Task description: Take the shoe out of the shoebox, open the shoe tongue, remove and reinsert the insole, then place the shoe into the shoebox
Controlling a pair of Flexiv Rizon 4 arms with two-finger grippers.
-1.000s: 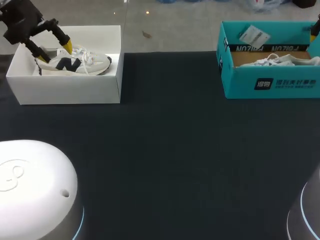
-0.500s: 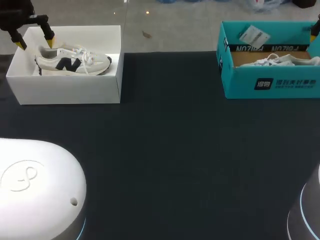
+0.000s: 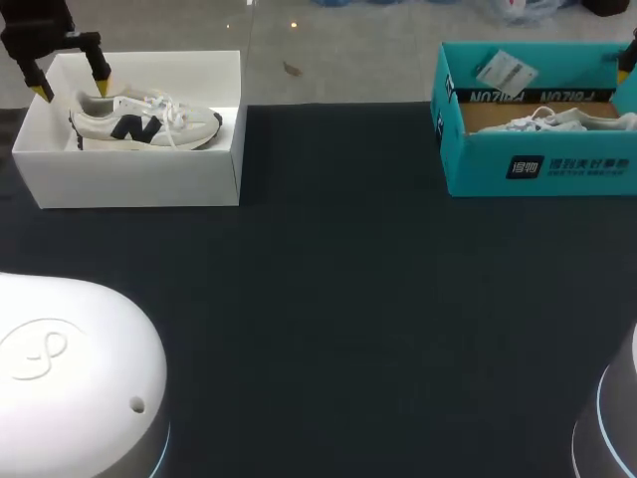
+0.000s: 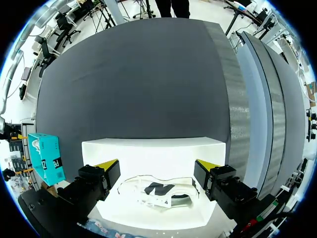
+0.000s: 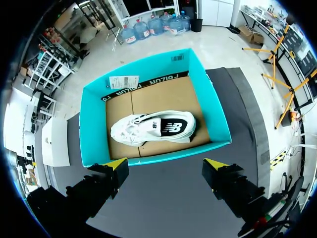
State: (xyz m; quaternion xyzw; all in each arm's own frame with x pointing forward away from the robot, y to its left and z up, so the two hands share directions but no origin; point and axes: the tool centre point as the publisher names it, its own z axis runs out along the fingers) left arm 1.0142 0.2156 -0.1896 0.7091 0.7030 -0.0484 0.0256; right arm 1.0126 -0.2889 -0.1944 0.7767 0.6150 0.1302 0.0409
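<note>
While left gripper (image 3: pixel 72 88) hangs open, empty, over heel of white navy-logo sneaker (image 3: pixel 144 121) | long axis seemingly along jaws' closing line | right gripper (image 5: pixel 166 163) open, empty

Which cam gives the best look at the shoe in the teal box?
Right wrist view: it looks down into the teal box, so the whole white shoe shows. Head view catches only its top above the box's front wall. Left wrist view shows the box far off, shoe partly visible.

Black left gripper (image 3: pixel 71 83), yellow-tipped fingers (image 3: pixel 101 74), glossy white rounded arm casing (image 3: pixel 70 378), thin blue light ring (image 3: pixel 162 445)
</note>
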